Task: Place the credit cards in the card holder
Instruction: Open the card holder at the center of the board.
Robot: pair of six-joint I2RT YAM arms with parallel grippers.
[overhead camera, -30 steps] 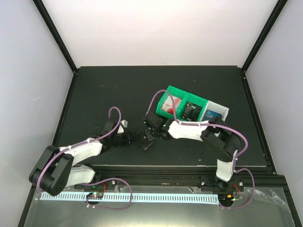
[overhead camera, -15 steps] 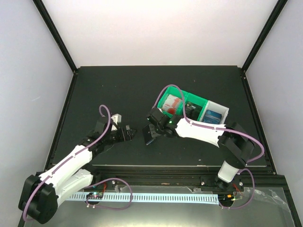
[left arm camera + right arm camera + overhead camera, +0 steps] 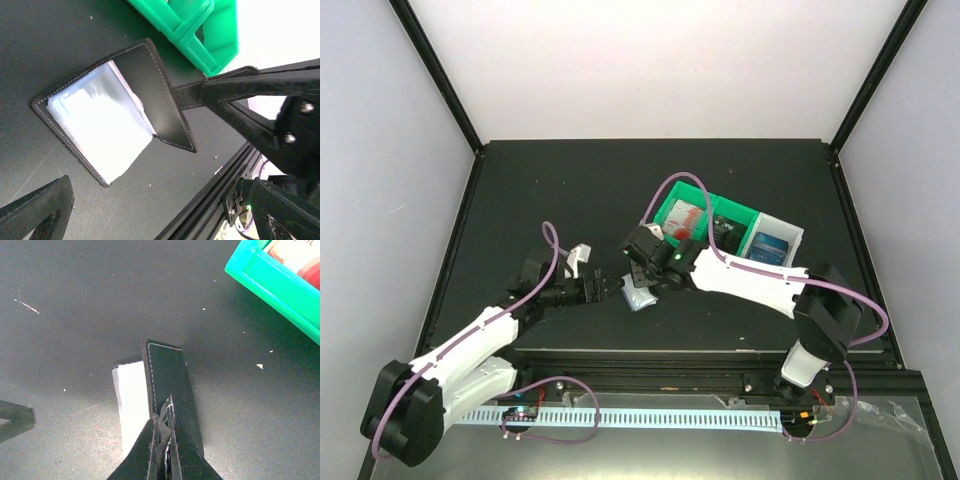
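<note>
The black card holder (image 3: pixel 638 298) lies open on the mat, its pale clear pockets (image 3: pixel 102 120) facing up. My right gripper (image 3: pixel 642 277) is shut on its cover flap (image 3: pixel 170 385) and holds the flap raised on edge; its fingers (image 3: pixel 240 85) reach in from the right. My left gripper (image 3: pixel 605 288) is open and empty just left of the holder, not touching it. A red-and-white credit card (image 3: pixel 685 219) and a black one (image 3: pixel 724 229) lie in the green bin (image 3: pixel 669 206). A blue card (image 3: pixel 770 246) lies in the white bin (image 3: pixel 794 236).
The green bin (image 3: pixel 200 25) stands close behind the holder, and its rim (image 3: pixel 270 285) shows at the upper right of the right wrist view. The table's front rail (image 3: pixel 220 190) runs just past the holder. Black frame posts stand at the back corners.
The holder has gone from folded dark to open with its pale inside showing, the right gripper lifting the flap. My left gripper has moved right, closer to the holder.
</note>
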